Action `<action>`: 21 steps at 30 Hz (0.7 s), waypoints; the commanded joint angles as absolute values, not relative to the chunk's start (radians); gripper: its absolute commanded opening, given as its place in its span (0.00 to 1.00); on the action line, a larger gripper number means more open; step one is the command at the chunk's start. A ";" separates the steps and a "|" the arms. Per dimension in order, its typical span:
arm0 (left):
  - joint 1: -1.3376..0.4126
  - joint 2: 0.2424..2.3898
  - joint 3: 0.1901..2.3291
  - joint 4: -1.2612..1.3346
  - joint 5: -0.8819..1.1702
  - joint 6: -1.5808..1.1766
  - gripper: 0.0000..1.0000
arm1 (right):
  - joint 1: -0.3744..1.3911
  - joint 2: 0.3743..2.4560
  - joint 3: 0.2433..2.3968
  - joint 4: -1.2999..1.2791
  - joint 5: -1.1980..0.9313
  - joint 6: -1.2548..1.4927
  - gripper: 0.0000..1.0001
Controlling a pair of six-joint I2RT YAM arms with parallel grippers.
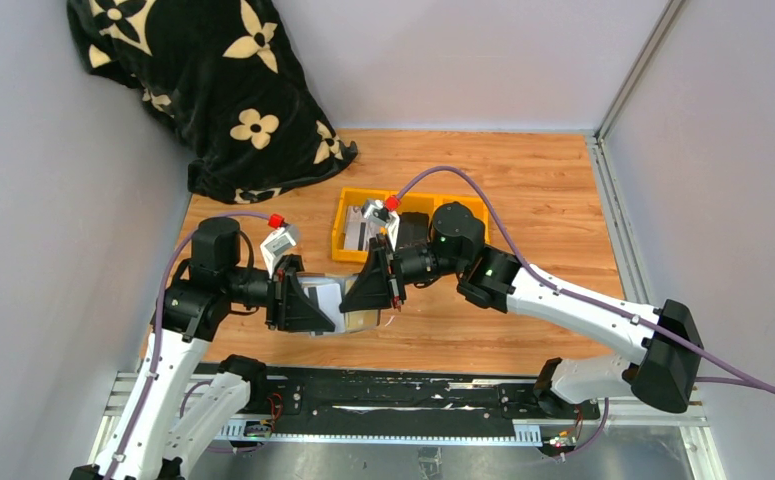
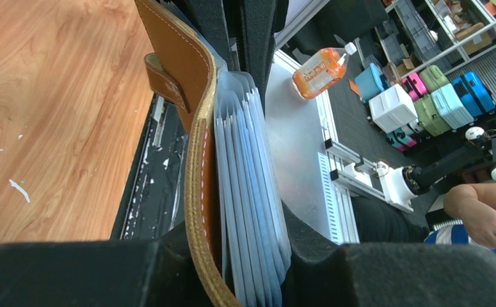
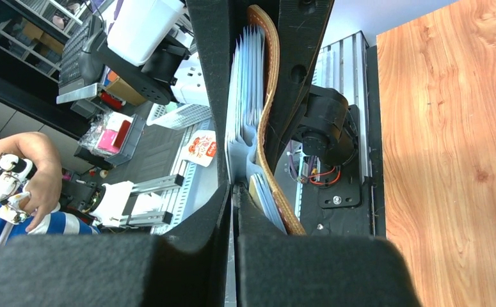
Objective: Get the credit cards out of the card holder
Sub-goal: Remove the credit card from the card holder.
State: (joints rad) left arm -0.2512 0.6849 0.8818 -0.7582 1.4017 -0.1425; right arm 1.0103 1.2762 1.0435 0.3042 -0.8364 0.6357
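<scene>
1. Far left, rear: a black blanket with cream flowers (image 1: 213, 90) is heaped against the wall on the wooden table (image 1: 523, 200).
2. My left gripper (image 1: 325, 305) points right, high over the table's near side. Its fingers (image 2: 72, 275) are pinching the card holder (image 2: 197, 160) across its full thickness, with the brown leather cover on one side and the fanned pale-blue plastic sleeves (image 2: 248, 179) on the other. A leather strap tab (image 2: 165, 83) sticks out from the cover.
3. The card holder is held off the wood between my two grippers, which meet tip to tip.
4. My right gripper (image 1: 361, 295) points left. Its fingers (image 3: 168, 256) are pressed together, and the sleeve edges run into the seam between them. I cannot tell whether a sleeve is caught.
5. Behind the right gripper a yellow bin (image 1: 348, 215) sits on the table.
</scene>
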 commanded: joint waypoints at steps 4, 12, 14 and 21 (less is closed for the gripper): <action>-0.259 0.672 0.951 -0.755 1.475 -0.138 0.23 | 0.994 1.303 1.033 0.414 -0.809 0.699 0.25; -0.259 0.671 0.974 -0.753 1.478 -0.157 0.23 | 0.980 1.334 1.005 0.575 -0.820 0.821 0.01; -0.259 0.668 0.980 -0.753 1.479 -0.162 0.25 | 0.971 1.318 0.989 0.581 -0.823 0.826 0.00; -0.259 0.666 0.993 -0.753 1.474 -0.178 0.30 | 0.958 1.273 0.952 0.581 -0.826 0.820 0.00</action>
